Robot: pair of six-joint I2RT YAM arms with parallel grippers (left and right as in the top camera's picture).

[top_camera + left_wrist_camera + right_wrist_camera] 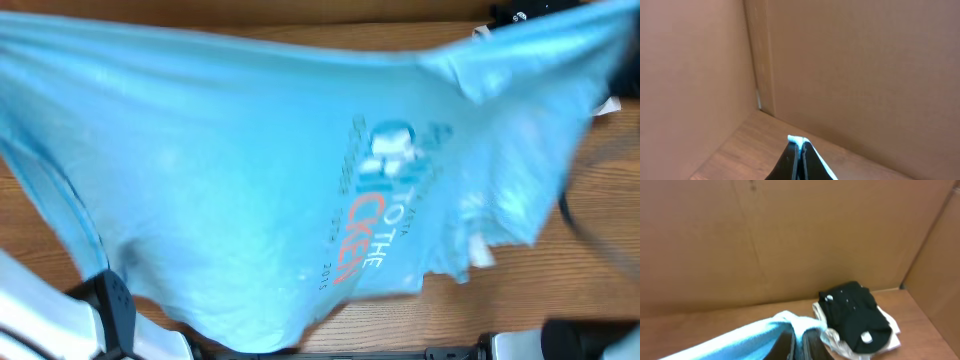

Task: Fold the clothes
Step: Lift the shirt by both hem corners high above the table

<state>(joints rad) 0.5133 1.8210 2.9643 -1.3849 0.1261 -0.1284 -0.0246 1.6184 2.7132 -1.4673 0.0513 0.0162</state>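
Note:
A light blue T-shirt (250, 190) with a printed graphic hangs spread and lifted close under the overhead camera, hiding most of the table. My left gripper (801, 150) is shut on a blue-white edge of the shirt (796, 140), held high above the wooden table near the back left corner. My right gripper (801, 339) is shut on a bunched part of the shirt (760, 335), which stretches away to the left. Neither gripper shows in the overhead view; both are outside its frame.
A pile of clothes, black garment (855, 312) on a whitish one (890, 340), lies at the back right of the table. Brown cardboard walls (850, 75) enclose the back and sides. An arm base (60, 315) sits at the front left edge.

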